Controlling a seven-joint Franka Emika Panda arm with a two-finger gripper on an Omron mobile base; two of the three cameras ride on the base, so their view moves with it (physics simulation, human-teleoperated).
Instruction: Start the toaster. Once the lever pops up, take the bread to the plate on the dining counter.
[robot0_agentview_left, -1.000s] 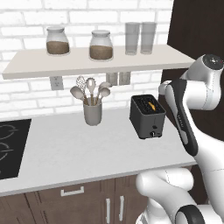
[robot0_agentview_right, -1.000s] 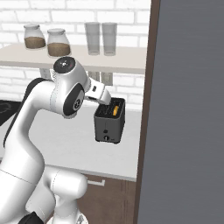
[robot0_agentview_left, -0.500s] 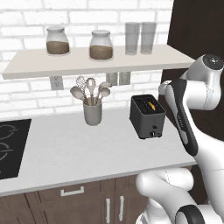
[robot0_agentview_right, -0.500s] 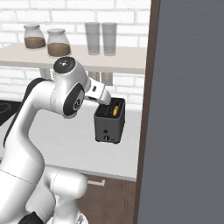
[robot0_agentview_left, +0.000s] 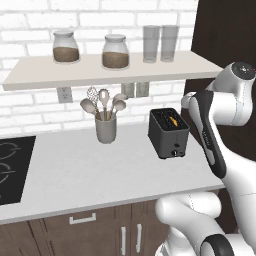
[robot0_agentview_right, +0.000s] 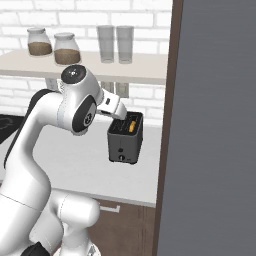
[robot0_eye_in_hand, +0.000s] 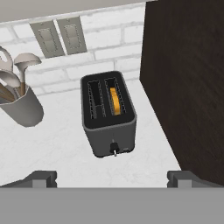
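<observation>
The black toaster (robot0_agentview_left: 169, 134) (robot0_agentview_right: 125, 137) (robot0_eye_in_hand: 108, 114) stands on the white kitchen counter, with its knob low on the front face. The golden bread (robot0_eye_in_hand: 114, 100) (robot0_agentview_left: 173, 120) (robot0_agentview_right: 132, 124) sits down in the slot nearer the dark cabinet. My gripper (robot0_eye_in_hand: 113, 179) hovers above and in front of the toaster. It is open wide, touches nothing, and has nothing between its fingertips (robot0_eye_in_hand: 43, 178). The plate and the dining counter are out of view.
A grey utensil cup (robot0_agentview_left: 106, 129) (robot0_eye_in_hand: 22, 105) stands left of the toaster. A tall dark cabinet (robot0_eye_in_hand: 188, 87) rises close on the toaster's right. A shelf (robot0_agentview_left: 110, 72) with jars and glasses hangs overhead. A cooktop (robot0_agentview_left: 10, 165) is at the far left.
</observation>
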